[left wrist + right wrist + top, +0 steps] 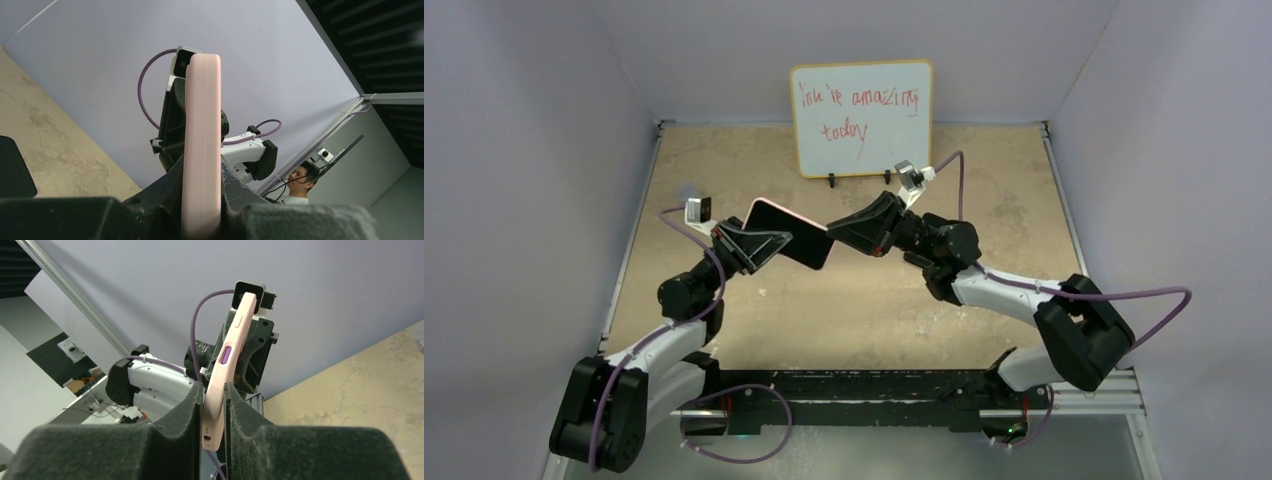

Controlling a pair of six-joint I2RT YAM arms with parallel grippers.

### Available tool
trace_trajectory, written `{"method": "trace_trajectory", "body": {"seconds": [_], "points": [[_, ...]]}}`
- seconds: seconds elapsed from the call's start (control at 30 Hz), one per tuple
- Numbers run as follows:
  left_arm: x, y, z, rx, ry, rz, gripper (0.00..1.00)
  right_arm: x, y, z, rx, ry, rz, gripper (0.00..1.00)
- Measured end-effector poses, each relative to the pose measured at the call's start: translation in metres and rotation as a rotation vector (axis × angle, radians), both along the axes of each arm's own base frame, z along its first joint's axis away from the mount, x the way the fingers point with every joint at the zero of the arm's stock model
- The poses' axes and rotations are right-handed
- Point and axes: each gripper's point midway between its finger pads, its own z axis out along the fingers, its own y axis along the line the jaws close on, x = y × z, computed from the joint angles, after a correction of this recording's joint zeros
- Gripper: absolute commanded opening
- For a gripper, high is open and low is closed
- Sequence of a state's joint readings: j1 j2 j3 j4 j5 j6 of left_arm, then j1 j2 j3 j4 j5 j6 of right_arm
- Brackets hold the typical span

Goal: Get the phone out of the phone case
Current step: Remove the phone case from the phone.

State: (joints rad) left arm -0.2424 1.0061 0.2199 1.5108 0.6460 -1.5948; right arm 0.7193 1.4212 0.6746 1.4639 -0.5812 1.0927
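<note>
The phone [792, 237], dark face up, sits inside its pink phone case [769, 203] and hangs in the air above the middle of the table. My left gripper [759, 245] is shut on the case's left end. In the left wrist view the pink case edge [201, 130] rises straight up between the black pads of the left gripper [201, 200]. My right gripper [836, 236] is shut on the right end. In the right wrist view the case [231, 347], with a purple side button, stands clamped in the right gripper [214, 410]; its bottom corner pokes below the pads.
A small whiteboard [862, 118] with red writing stands at the back of the tan table [984, 190]. Grey walls close in the left, back and right sides. A person [300, 176] shows beyond the frame in the left wrist view.
</note>
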Motion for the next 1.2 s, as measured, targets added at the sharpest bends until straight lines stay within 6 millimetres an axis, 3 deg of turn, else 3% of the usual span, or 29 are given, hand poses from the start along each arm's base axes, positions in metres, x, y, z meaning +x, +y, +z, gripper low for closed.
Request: {"method": "trace_trajectory", "body": {"seconds": [0.23,0.33,0.43,0.8,0.97,1.07,1.2], "points": [[0.003,-0.003,-0.011,0.018,0.042,-0.013,0.0,-0.001,-0.012,0.004,0.004,-0.04,-0.035,0.47],[0.006,-0.004,-0.016,0.024,0.062,-0.014,0.0,-0.004,-0.018,0.016,0.021,-0.09,-0.068,0.53],[0.007,-0.005,-0.019,0.032,0.073,-0.02,0.0,-0.004,-0.021,0.015,-0.015,-0.125,-0.095,0.56],[0.017,-0.008,-0.032,0.067,0.141,-0.012,0.0,0.001,-0.04,-0.021,-0.292,-0.224,-0.265,0.61],[0.024,-0.008,-0.037,0.072,0.191,-0.004,0.0,0.001,-0.026,-0.067,-0.389,-0.196,-0.225,0.62],[0.026,-0.007,-0.038,0.069,0.209,0.007,0.0,-0.01,-0.01,-0.089,-0.426,-0.178,-0.165,0.62],[0.027,-0.006,-0.037,0.063,0.217,0.019,0.0,-0.018,0.003,-0.096,-0.42,-0.187,-0.127,0.62]]}}
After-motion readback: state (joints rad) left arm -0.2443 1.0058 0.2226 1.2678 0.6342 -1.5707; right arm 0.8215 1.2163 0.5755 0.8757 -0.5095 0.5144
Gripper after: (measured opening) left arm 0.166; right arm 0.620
